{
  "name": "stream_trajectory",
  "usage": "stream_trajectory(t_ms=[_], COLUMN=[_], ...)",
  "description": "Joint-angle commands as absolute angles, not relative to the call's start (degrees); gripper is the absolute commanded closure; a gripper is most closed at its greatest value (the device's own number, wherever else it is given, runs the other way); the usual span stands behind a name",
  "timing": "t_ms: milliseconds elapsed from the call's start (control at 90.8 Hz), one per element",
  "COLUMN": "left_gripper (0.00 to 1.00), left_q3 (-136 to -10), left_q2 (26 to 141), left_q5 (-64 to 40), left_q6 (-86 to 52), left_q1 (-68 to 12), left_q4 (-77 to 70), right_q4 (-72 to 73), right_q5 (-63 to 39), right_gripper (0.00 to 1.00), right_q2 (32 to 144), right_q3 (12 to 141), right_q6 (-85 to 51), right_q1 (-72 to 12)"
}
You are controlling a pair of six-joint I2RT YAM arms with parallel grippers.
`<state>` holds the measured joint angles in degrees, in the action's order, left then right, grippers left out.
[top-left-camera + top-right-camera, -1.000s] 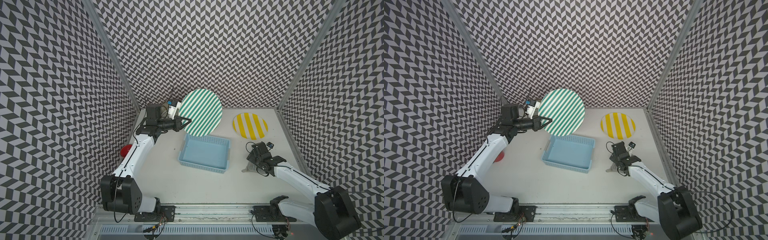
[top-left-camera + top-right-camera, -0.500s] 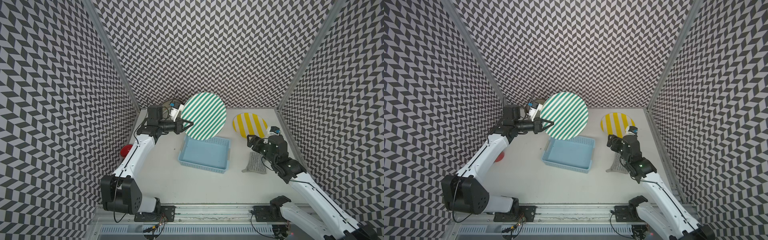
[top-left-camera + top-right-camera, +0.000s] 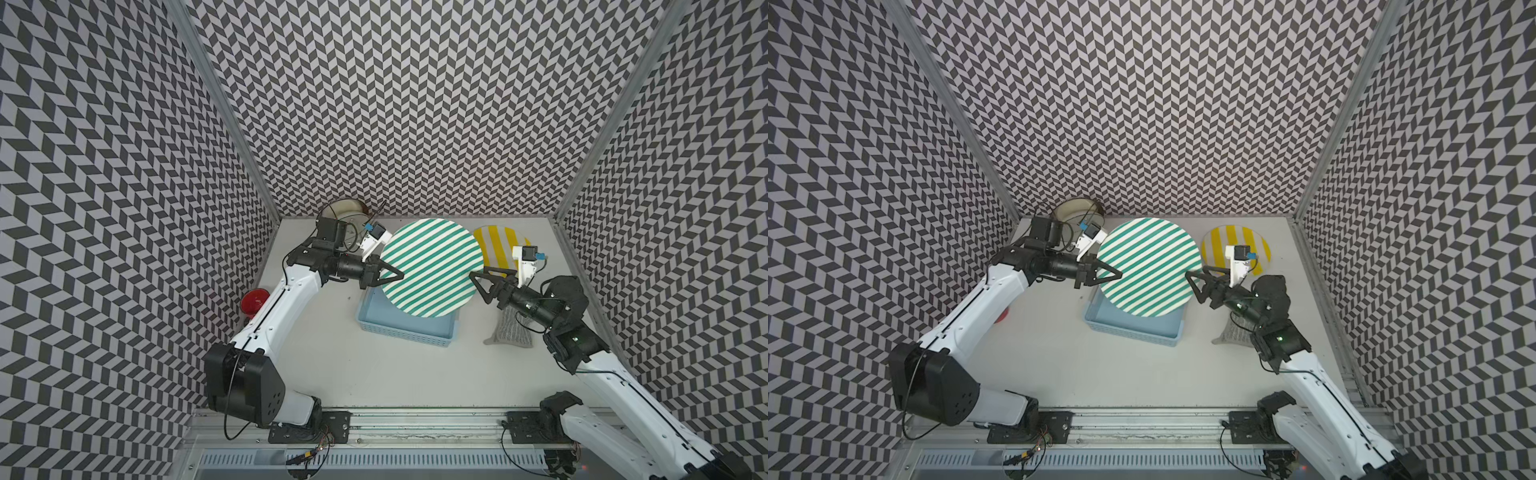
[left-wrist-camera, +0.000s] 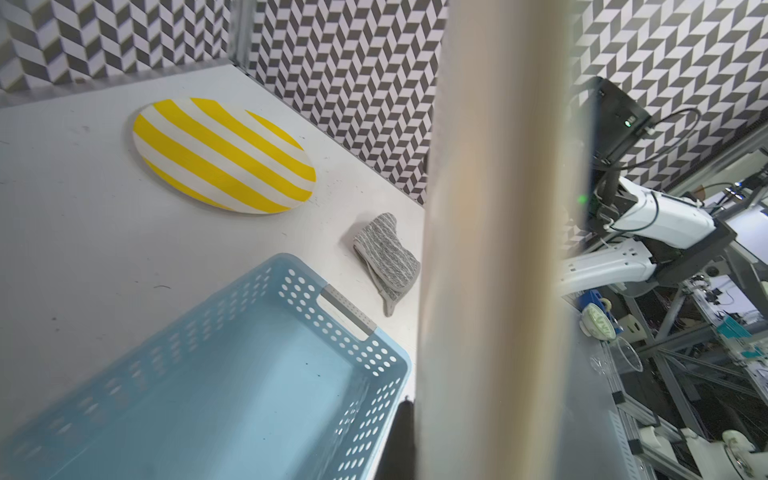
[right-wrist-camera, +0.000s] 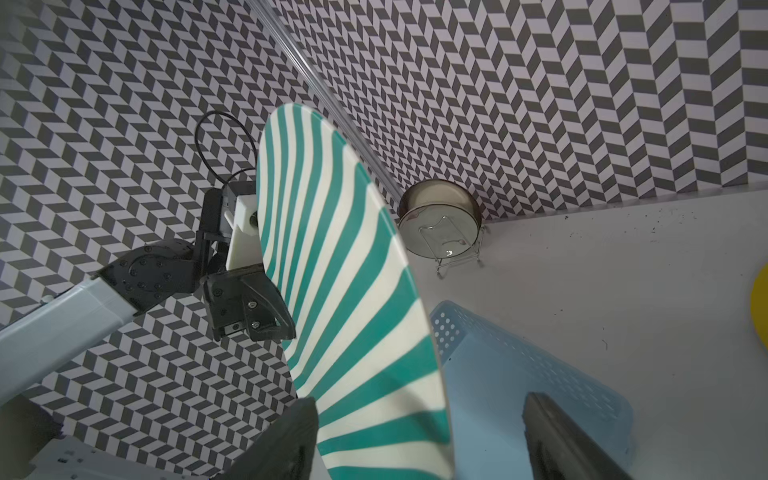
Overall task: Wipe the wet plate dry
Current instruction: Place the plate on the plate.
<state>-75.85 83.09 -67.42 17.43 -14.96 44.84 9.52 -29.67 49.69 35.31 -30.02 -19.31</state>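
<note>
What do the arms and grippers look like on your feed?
The left arm and right arm have white links, black joints and loose black cables. The left gripper and right gripper are black with triangular fingers.

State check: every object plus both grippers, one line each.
green striped plate: raised, tilted, gripped at its rim
left gripper: shut on green striped plate
right gripper: open, fingers either side of the plate's opposite rim
grey cloth: folded on the table, unheld
yellow striped plate: flat on table
blue basket: upright, nothing seen inside
clear dish: on edge in wire rack
</note>
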Motion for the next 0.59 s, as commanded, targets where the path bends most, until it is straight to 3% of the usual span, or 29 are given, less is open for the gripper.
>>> stream_trajectory(t_ms=[0,110,319,364,419,474,540,551,562,573,584], left_gripper=[1.00,1.00,1.00,0.95,0.83,0.68,0.36,0.36,0.22,0.22,0.16], left_q3=[-78.27,-78.06,-78.75,-79.19,-79.96,-81.12,-82.83,-83.08,-83.37,-83.65,-83.84], left_q2=[83.55,84.02,85.16,85.23,85.45,85.51,85.54,85.53,85.44,85.35,85.26], left_q5=[-72.09,-72.51,-71.90,-71.58,-70.64,-68.95,-65.76,-65.09,-64.36,-63.60,-62.83], left_q6=[22.55,23.03,22.99,22.82,22.52,22.10,21.67,21.19,21.19,20.53,20.19], left_q1=[-15.77,-16.61,-17.40,-17.40,-17.40,-17.40,-17.25,-17.24,-17.19,-17.16,-17.11], left_q4=[49.04,49.76,50.20,50.19,50.21,50.15,50.05,49.90,49.78,49.50,49.18], right_q4=[13.50,16.75,20.65,21.04,21.07,20.79,20.41,20.44,20.51,20.54,20.55], right_q5=[-35.86,-38.97,-36.85,-35.79,-34.20,-32.32,-29.16,-28.69,-28.27,-28.02,-27.68], right_gripper=[0.22,0.30,0.83,0.92,1.00,1.00,1.00,1.00,1.00,1.00,1.00], right_q2=[51.34,52.43,50.91,50.47,49.95,49.70,49.99,50.09,50.14,50.25,50.35], right_q3=[37.12,36.43,34.45,34.25,34.24,34.45,34.97,35.07,35.11,35.27,35.43], right_q6=[-28.11,-28.90,-32.39,-32.95,-33.60,-34.11,-35.08,-35.25,-35.47,-35.71,-35.92], right_q1=[-19.07,-19.09,-19.08,-19.12,-19.07,-19.07,-18.95,-18.92,-18.86,-18.79,-18.71])
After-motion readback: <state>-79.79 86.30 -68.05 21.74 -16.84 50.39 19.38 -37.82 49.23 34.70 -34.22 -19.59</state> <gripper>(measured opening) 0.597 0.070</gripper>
